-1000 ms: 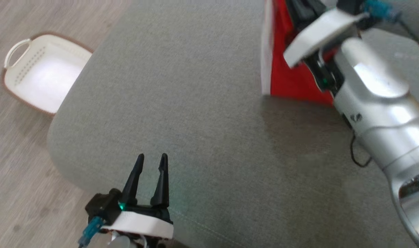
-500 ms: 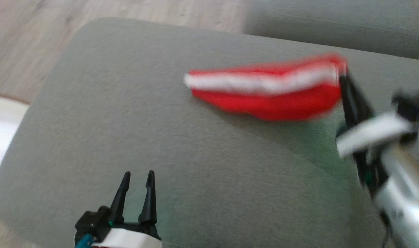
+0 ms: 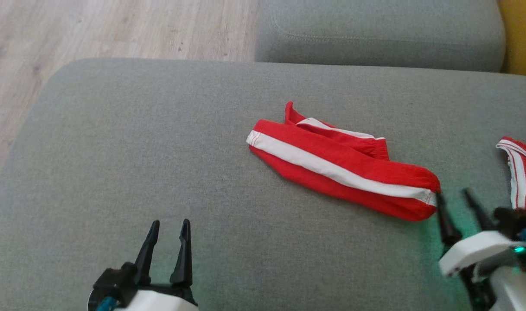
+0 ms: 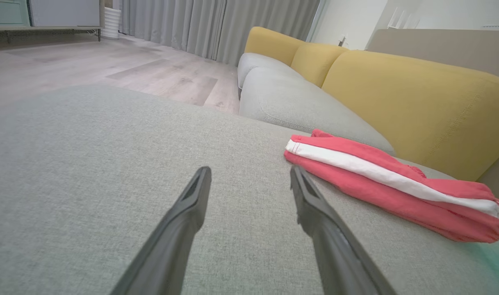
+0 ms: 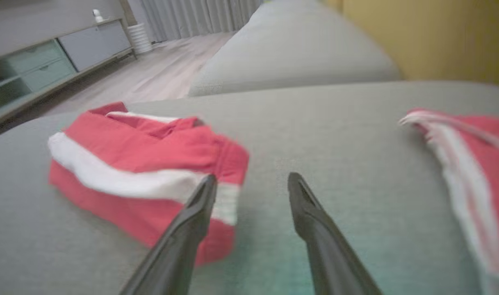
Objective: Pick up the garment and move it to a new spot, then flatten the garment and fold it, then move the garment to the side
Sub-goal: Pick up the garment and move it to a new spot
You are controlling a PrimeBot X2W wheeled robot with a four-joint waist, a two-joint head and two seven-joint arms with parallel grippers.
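The garment (image 3: 332, 155) is red with a white stripe and lies bunched in a long fold on the grey sofa cushion (image 3: 159, 142). My right gripper (image 3: 453, 195) stands open just off its right end, with nothing between the fingers. In the right wrist view the garment (image 5: 138, 164) lies left of the open right gripper (image 5: 252, 179), whose left finger overlaps the cloth's near corner. My left gripper (image 3: 170, 224) is open above bare cushion, well to the garment's left. The left wrist view has the garment (image 4: 356, 184) to the right of the left gripper (image 4: 250, 172).
A second red and white piece of cloth (image 3: 520, 168) lies at the right edge, also (image 5: 470, 164). Another grey seat cushion (image 3: 375, 34) adjoins at the back. Yellow back cushions (image 4: 417, 94) rise behind. Wood floor (image 3: 94, 30) lies to the left.
The head camera has swung, so the whole picture shifted. My right gripper held the garment up, laid it on the cushion, then opened and let it go. The left gripper stayed open.
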